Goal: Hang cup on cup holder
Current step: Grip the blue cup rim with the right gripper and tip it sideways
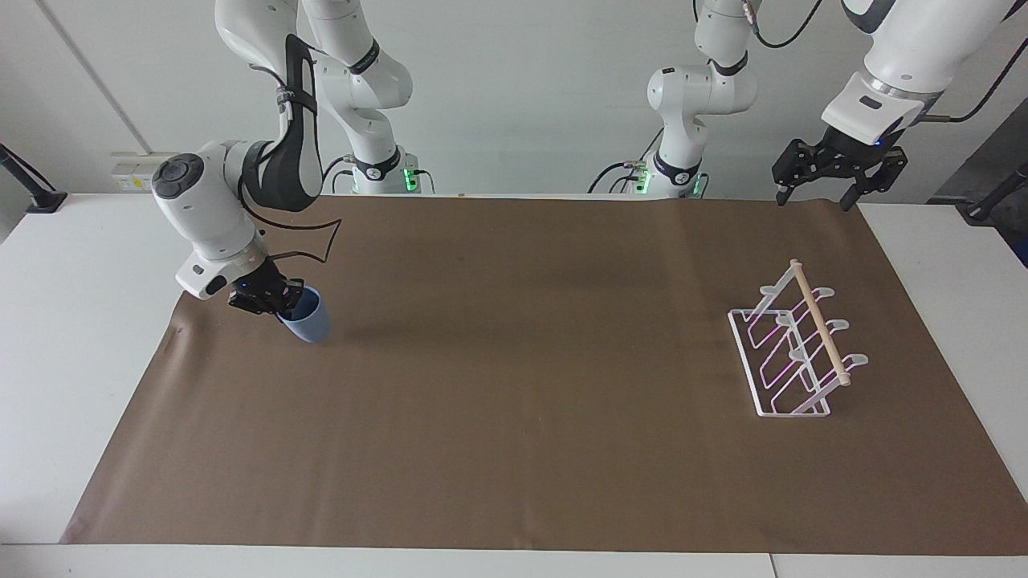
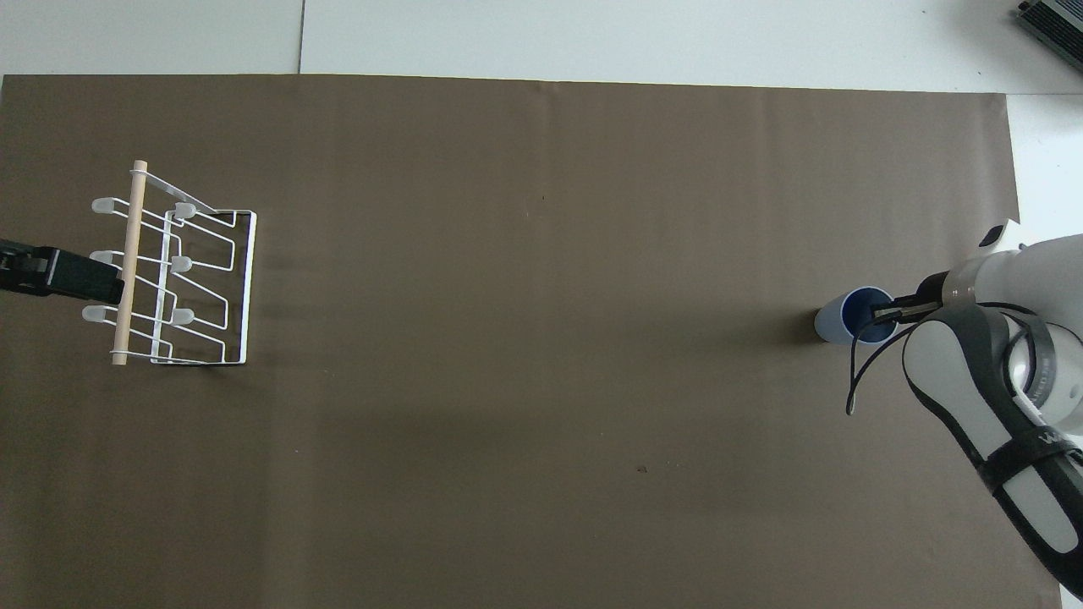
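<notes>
The light-blue cup (image 1: 308, 321) is tilted in my right gripper (image 1: 283, 300), which is shut on its rim, one finger inside, just above the brown mat at the right arm's end. In the overhead view the cup (image 2: 839, 321) shows its dark inside, with the right gripper (image 2: 885, 313) at its rim. The white wire cup holder (image 1: 791, 353) with its wooden dowel stands at the left arm's end; it also shows in the overhead view (image 2: 182, 275). My left gripper (image 1: 813, 201) waits open, raised high over the cup holder's side of the mat, and its dark tip (image 2: 89, 283) shows beside the dowel from above.
A brown paper mat (image 1: 522, 385) covers most of the white table (image 1: 72, 337). A black cable loop (image 2: 856, 372) hangs from the right arm beside the cup.
</notes>
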Controlling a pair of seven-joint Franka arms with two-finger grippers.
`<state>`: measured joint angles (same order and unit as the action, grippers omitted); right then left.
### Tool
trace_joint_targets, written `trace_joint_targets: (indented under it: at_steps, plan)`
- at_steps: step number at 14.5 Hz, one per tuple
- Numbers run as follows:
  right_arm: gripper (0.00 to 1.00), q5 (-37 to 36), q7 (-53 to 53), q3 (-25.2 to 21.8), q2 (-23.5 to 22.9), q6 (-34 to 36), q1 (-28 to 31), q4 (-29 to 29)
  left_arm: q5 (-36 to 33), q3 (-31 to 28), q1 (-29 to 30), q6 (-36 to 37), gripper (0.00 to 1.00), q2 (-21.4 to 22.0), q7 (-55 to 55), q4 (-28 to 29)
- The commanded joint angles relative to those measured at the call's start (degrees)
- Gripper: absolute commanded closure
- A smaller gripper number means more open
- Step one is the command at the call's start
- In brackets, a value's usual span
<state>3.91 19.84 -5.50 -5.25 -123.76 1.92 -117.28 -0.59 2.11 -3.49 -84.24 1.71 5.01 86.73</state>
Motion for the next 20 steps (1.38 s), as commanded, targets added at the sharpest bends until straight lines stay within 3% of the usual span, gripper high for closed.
trace_joint_targets:
  at_steps: [1, 4, 10, 20]
  plan:
    - [1.00, 1.45, 1.26, 0.22, 2.78, 1.85, -1.47, 0.91, -0.81, 0.00, -0.03, 0.31, 0.00, 1.55, -0.44, 1.60]
    - [1.00, 2.06, 0.73, 1.88, 4.54, 1.86, -1.57, 0.91, -0.81, -0.09, -0.03, 0.31, 0.00, 1.55, -0.35, 1.60]
    - [1.00, 11.55, 0.38, 3.38, 6.83, 5.10, -1.66, 3.20, -0.81, -0.09, -0.03, 0.31, 0.00, 1.46, -0.35, 1.60]
    - [1.00, 32.53, 0.20, 6.73, 8.58, 13.10, -1.57, 6.01, -0.81, 0.09, -0.12, 2.76, 0.00, 1.98, -0.79, 1.60]
